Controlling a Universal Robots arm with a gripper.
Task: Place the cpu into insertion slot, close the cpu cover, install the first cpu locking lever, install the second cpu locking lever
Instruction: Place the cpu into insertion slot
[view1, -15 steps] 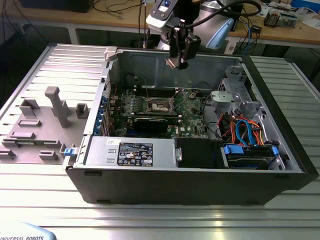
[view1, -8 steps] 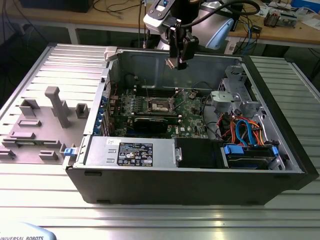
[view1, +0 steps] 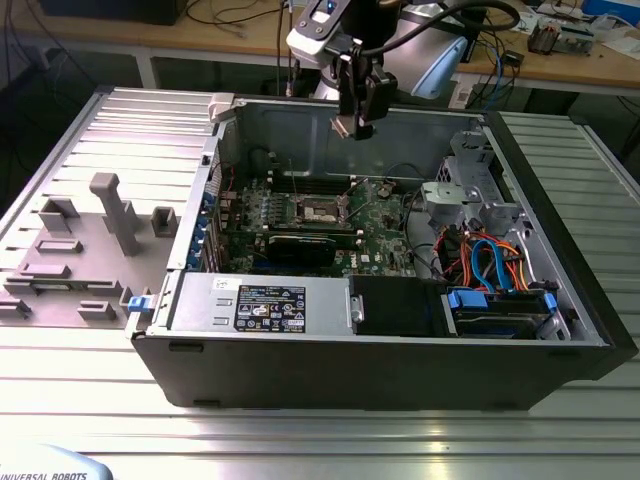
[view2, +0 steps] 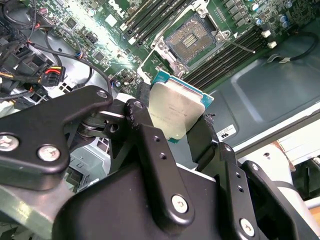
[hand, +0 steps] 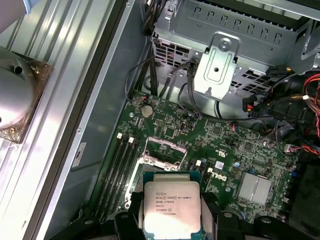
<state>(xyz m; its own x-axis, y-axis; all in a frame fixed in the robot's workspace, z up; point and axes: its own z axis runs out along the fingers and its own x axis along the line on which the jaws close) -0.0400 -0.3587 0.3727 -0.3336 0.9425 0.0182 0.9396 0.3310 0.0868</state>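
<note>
My gripper (view1: 356, 122) hangs above the open computer case, shut on the cpu (view1: 345, 126). In both wrist views the cpu (view2: 175, 106) (hand: 171, 207), a flat square chip with a silver-grey top, sits clamped between the black fingers (view2: 142, 125). The insertion slot (view1: 318, 210) lies well below on the green board, uncovered, its dark pin field (view2: 192, 39) bare. In the first wrist view the chip hides part of the insertion slot (hand: 159, 159). The cpu cover (hand: 161, 146) shows as a thin silvery frame at the socket's edge. A thin wire locking lever (view2: 245, 47) stands free beside the socket.
Long memory slots (view2: 225, 55) flank the socket. A black graphics card (view1: 300, 245) lies just in front of it, and a power supply (view1: 265, 300) sits at the case front. A drive cage (view1: 470, 190) and coloured cables (view1: 490, 262) fill the exterior view's right. Grey fixtures (view1: 110, 215) stand outside.
</note>
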